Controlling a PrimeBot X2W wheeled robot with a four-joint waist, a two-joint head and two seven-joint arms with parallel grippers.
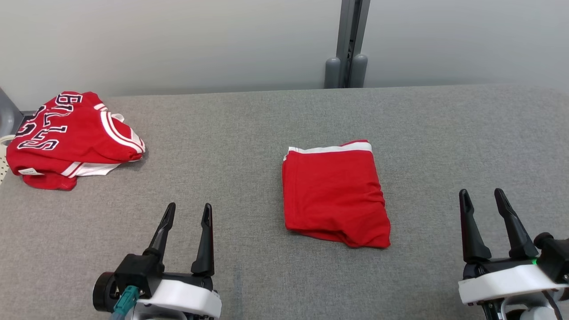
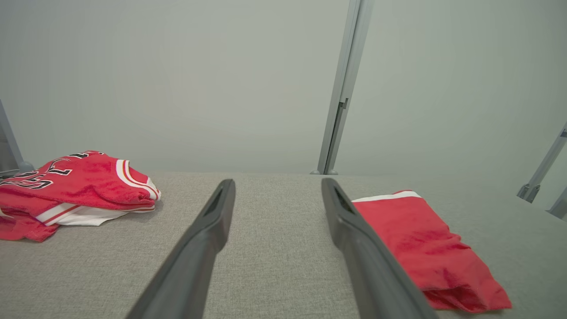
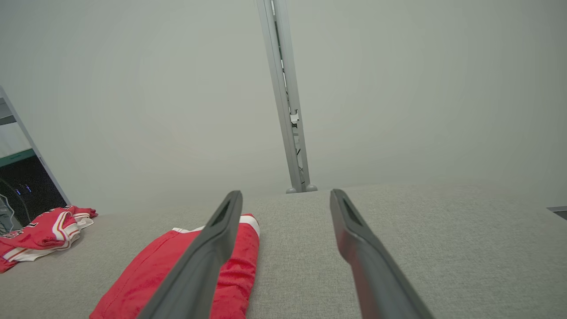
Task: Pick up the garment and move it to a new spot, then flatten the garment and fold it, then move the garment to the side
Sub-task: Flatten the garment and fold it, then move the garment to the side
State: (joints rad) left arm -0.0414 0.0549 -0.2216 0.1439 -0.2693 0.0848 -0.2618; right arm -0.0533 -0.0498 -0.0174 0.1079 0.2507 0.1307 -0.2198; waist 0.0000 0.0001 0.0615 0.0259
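Currently, on the head view, I read the garment [image 1: 335,195] as a folded red rectangle with a white band along its far edge. It lies flat near the middle of the grey table [image 1: 249,129]. The left gripper [image 1: 189,206] sits at the lower left, its two dark fingers spread with nothing between them, well apart from the garment. The right gripper [image 1: 481,192] sits at the lower right, likewise spread and empty, near the garment's right side but not touching it. A red jersey [image 1: 71,138] with white trim and dark lettering lies bunched at the table's far-left edge. A grey post [image 1: 349,44] stands against the pale wall behind the table.

On the left wrist view, the fingers [image 2: 199,248] stand apart over bare table fabric. The garment lies to their right, partly hidden behind the right-hand finger; the jersey lies at the left.

On the right wrist view, the fingers [image 3: 372,266] are parted. The garment lies at lower left, partly covered by the left-hand finger. That finger does not touch the cloth. The jersey is at the far left.
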